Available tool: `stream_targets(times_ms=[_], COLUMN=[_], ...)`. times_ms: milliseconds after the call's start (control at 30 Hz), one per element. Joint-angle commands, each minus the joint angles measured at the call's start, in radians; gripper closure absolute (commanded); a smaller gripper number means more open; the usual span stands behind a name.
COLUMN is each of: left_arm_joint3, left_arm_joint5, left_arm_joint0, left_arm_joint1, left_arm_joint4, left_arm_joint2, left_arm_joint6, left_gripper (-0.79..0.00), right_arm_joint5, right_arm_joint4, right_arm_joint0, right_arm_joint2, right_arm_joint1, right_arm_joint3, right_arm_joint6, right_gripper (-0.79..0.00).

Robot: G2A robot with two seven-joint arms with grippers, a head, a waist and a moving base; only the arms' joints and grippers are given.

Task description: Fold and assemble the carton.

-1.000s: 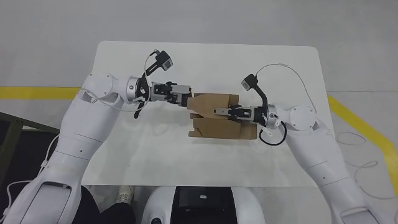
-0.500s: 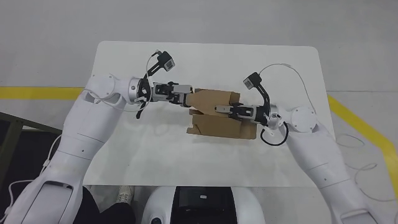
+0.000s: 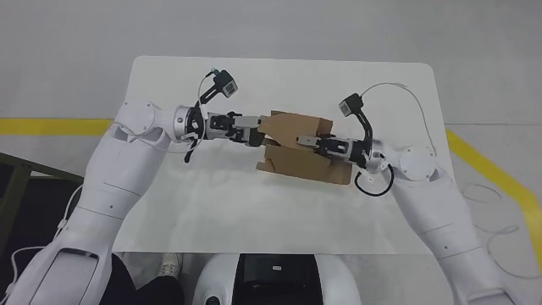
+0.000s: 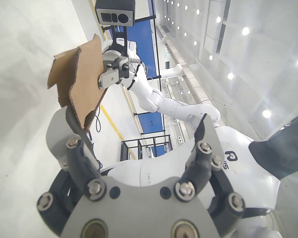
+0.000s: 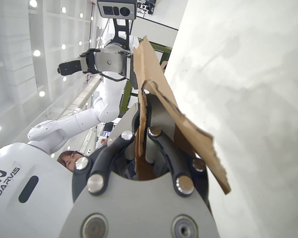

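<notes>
Carton (image 3: 296,163), partly folded, clamped in right hand (image 3: 303,143).

Really bright in here: rows of round ceiling lights (image 4: 245,30) flare into glare. The white counter (image 3: 279,80) looks evenly lit toward 12 o'clock, just soft faint shadows by the carton (image 3: 296,165). Wrist views bend at the edges.

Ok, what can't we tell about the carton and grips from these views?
- Top view: carton inner and bottom flaps, covered by its top panel.
- Top view: left gripper contact with the carton, too small.
- Right wrist view: right gripper fingertips, hidden behind the carton.
- Left wrist view: carton's far face, hidden by its near panel.
</notes>
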State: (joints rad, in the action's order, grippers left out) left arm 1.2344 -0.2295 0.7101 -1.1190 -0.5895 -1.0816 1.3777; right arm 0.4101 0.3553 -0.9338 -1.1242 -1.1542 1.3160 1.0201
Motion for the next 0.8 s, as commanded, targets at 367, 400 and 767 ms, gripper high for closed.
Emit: stream_targets(times_ms=[367,400,767], left_arm_joint3=[0.106,0.110,0.071], left_arm_joint5=[0.026,0.027,0.024], left_arm_joint0=[0.049,0.051,0.031], left_arm_joint1=[0.011,0.009,-0.017], left_arm_joint4=[0.011,0.014,-0.017], left_arm_joint2=[-0.009,0.002,0.090], left_arm_joint6=[0.022,0.019,0.018], left_gripper=[-0.785,-0.785,-0.785], right_arm_joint5=[-0.027,-0.033,-0.060], right_arm_joint4=[-0.064,-0.067,-0.052], right_arm_joint0=[-0.034,-0.034,-0.038], right_arm_joint2=[-0.055,-0.053,-0.034], right_arm_joint1=[0.007,0.006,-0.003], right_arm_joint3=[0.037,0.043,0.091], right_arm_joint6=[-0.177,-0.180,-0.241], right_gripper=[0.000,0.000,0.000])
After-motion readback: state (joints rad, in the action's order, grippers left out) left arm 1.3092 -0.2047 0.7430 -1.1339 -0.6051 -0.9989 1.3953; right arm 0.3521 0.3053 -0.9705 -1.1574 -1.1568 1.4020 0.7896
